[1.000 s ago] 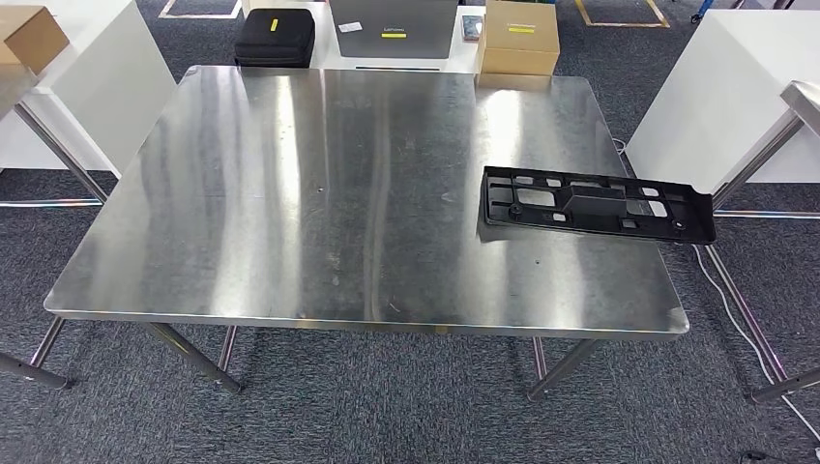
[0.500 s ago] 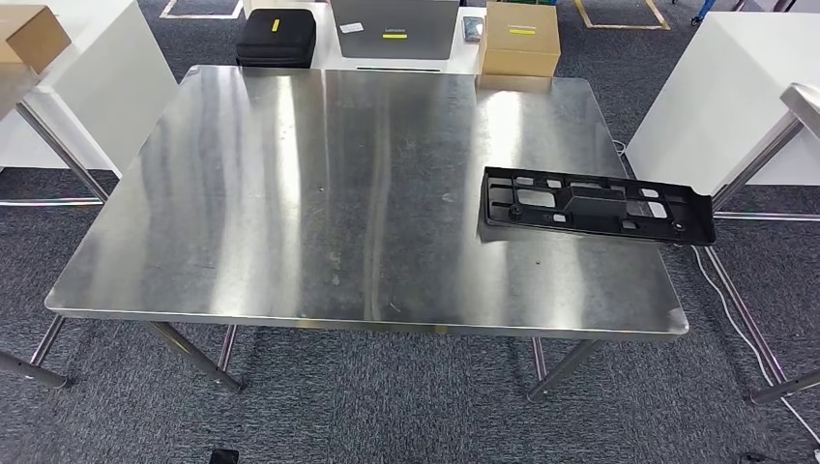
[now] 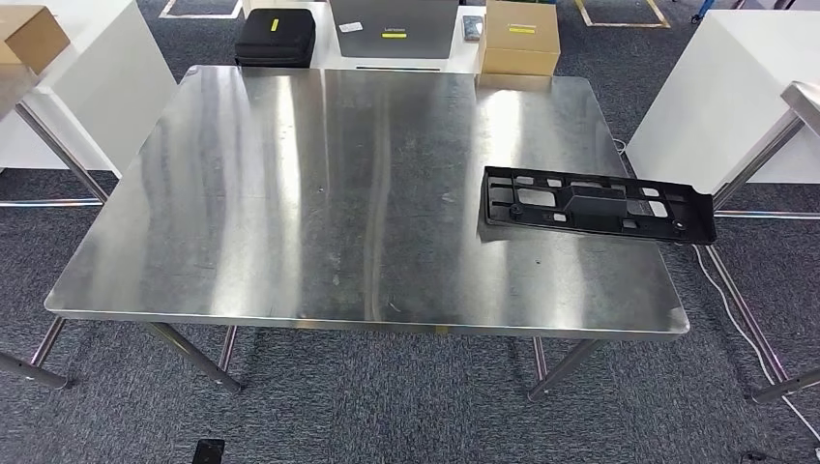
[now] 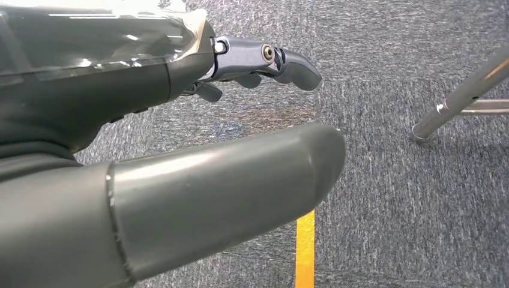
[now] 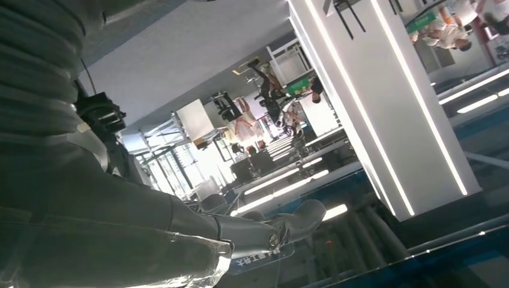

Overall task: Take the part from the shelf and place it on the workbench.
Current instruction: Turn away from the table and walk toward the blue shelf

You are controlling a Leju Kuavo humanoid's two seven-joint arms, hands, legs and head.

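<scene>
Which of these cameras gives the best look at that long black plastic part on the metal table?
The head view: the whole black part lies flat near the right edge of the steel workbench, one end overhanging it. The left wrist view looks past the left hand at carpet; the right wrist view looks past the right hand at the ceiling.

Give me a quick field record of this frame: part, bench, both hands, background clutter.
part: black plastic part lying flat near the right edge of the workbench, one end overhanging that edge
workbench: steel workbench
left hand: left hand well above the carpet floor, holding nothing, fingers apart
right hand: right hand holding nothing, fingers extended
behind bench: black case, grey laptop, cardboard box
task state: part is on the bench, no hand touching it
</scene>
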